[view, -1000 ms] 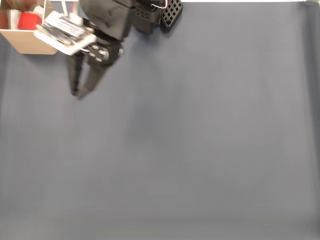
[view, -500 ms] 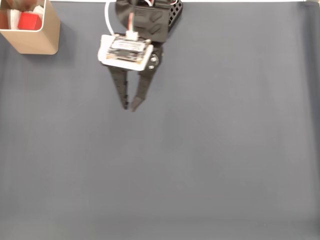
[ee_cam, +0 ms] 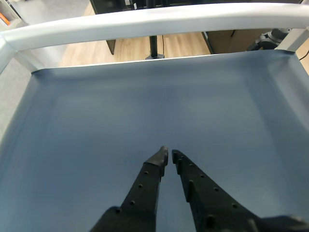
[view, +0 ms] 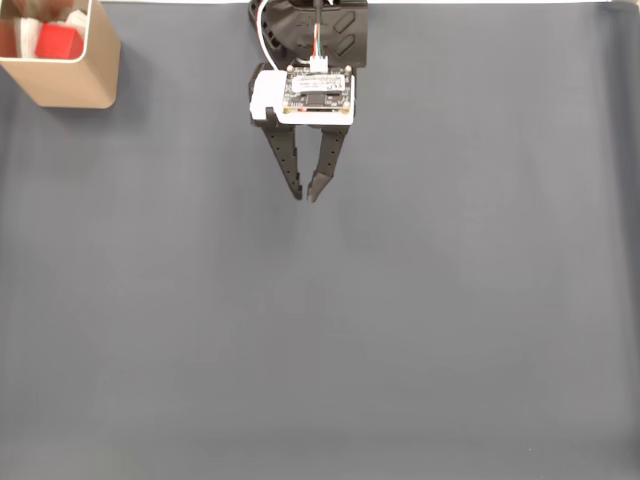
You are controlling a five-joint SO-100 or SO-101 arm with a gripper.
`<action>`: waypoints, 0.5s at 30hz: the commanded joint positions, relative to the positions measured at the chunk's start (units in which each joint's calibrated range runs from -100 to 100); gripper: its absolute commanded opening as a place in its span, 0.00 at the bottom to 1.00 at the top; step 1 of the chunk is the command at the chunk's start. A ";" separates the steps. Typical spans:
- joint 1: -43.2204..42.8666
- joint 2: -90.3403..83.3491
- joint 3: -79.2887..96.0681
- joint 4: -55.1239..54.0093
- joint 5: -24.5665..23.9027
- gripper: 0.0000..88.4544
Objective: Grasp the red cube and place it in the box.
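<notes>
Hand (view: pixel 307 193) near the top centre of the fixed view, pointing down the frame over bare bench, fingertips almost together with only a sliver of gap, nothing between them, so clenched and empty. Same reading in the wrist view: hand (ee_cam: pixel 168 157) rising from the bottom edge, two black perforated fingers (ee_cam: pixel 146 186) converging to a narrow slit at the tips, no object pinched. Whether the tips touch the cloth or hang just above it, impossible to tell. White housing with a small circuit board (view: pixel 318 92) sitting on top of the wrist in the fixed view, white cable (view: pixel 262 38) looping up to the black arm body (view: pixel 318 28) at the top edge. Red cube (view: pixel 59 41) in the upper left corner of the fixed view, lying inside the box (view: pixel 70 85), beside some white stuff (view: pixel 72 18) against the pale inner wall; box well apart from the hand, off to the left of it. Bench (view: pixel 400 300) covered in a plain blue-grey cloth, smooth and uncluttered below and to the right of the hand, nothing standing in the way on any side. In the wrist view, pale metal rail (ee_cam: pixel 159 21) running across the top beyond the far edge of the bench (ee_cam: pixel 96 121), wooden floor (ee_cam: pixel 183 46) and dark furniture legs behind it.
</notes>
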 commanded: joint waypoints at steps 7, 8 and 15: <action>-0.61 -11.24 9.70 -0.50 0.68 0.00; -0.61 -12.19 10.97 -0.26 0.59 0.00; -1.75 -17.91 17.27 2.04 -0.39 0.00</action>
